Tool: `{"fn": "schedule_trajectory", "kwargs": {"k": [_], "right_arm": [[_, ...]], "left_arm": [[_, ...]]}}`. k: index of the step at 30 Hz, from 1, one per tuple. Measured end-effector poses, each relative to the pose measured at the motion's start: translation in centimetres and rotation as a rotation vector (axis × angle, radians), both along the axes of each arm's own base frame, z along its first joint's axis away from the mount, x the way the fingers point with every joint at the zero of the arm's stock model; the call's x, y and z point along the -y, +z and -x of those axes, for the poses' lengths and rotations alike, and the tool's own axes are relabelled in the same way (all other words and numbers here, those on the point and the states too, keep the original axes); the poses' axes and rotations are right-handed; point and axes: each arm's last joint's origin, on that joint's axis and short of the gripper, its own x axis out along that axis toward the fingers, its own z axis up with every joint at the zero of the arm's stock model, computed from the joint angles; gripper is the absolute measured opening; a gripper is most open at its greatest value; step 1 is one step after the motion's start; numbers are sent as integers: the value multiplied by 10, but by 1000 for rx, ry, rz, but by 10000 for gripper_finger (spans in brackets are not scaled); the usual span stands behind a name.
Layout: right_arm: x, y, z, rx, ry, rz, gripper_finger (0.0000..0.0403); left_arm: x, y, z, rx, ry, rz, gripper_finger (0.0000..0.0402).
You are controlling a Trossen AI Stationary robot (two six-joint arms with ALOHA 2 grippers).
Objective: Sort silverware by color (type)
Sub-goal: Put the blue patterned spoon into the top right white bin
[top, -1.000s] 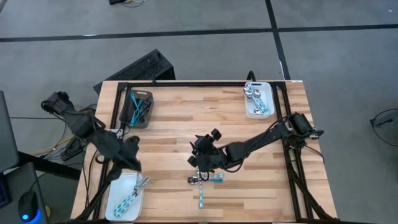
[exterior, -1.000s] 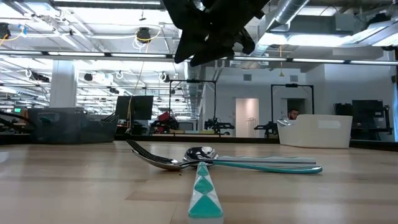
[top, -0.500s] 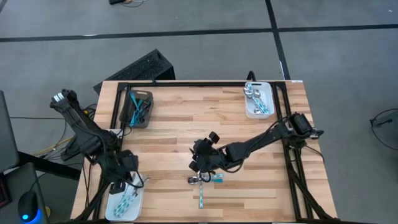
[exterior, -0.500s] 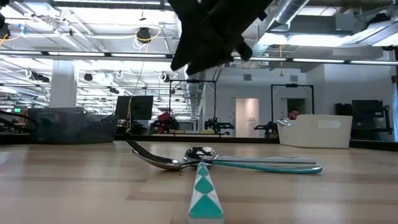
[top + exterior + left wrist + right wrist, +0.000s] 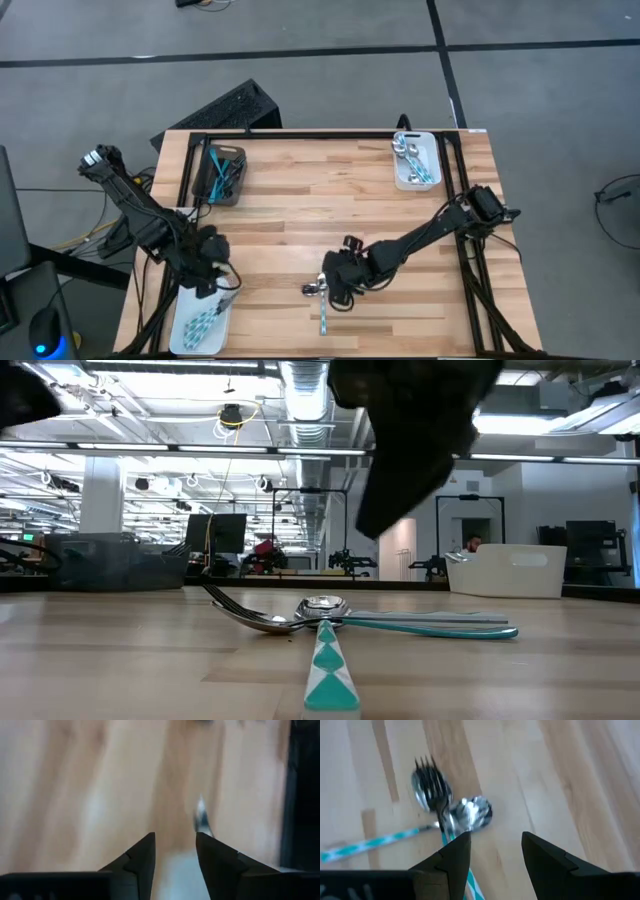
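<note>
Right gripper (image 5: 495, 851) released above three utensils (image 5: 445, 817); left gripper (image 5: 175, 851) released, empty.

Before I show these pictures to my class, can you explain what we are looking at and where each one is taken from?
Two robot arms work at a wooden table, sorting cutlery. One picture looks straight down, one looks level across the tabletop, and two come from cameras on the wrists. The left pincer hangs open and empty over the near white tray, which holds cutlery. The right pincer, open and empty, hovers over a loose fork and spoons mid-table. A far white tray and a dark tray hold more.
</note>
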Motion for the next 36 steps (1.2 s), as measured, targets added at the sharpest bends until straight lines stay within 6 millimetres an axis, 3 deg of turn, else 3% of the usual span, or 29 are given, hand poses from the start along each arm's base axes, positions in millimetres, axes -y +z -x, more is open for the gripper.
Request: {"fn": "schedule_trajectory", "kwargs": {"k": [4, 9, 15, 19, 25, 36], "right_arm": [[-9, -11, 6, -67, 35, 5, 203], [-22, -29, 6, -107, 85, -12, 192], [-25, -50, -3, -128, 115, -80, 162], [-23, -57, -6, -146, 107, -77, 121], [-20, -50, -6, -130, 111, -89, 34], [-10, -17, -4, 55, -37, 145, 40]], "left_arm": [[-3, 4, -9, 156, -14, -148, 135], [-3, 5, -24, 277, -54, -191, 133], [-5, -12, -37, 383, -78, -209, 133], [-10, -24, -39, 375, -57, -224, 133], [-17, -28, -42, 391, 17, -280, 133], [-22, -19, -57, 537, 80, -350, 133]]}}
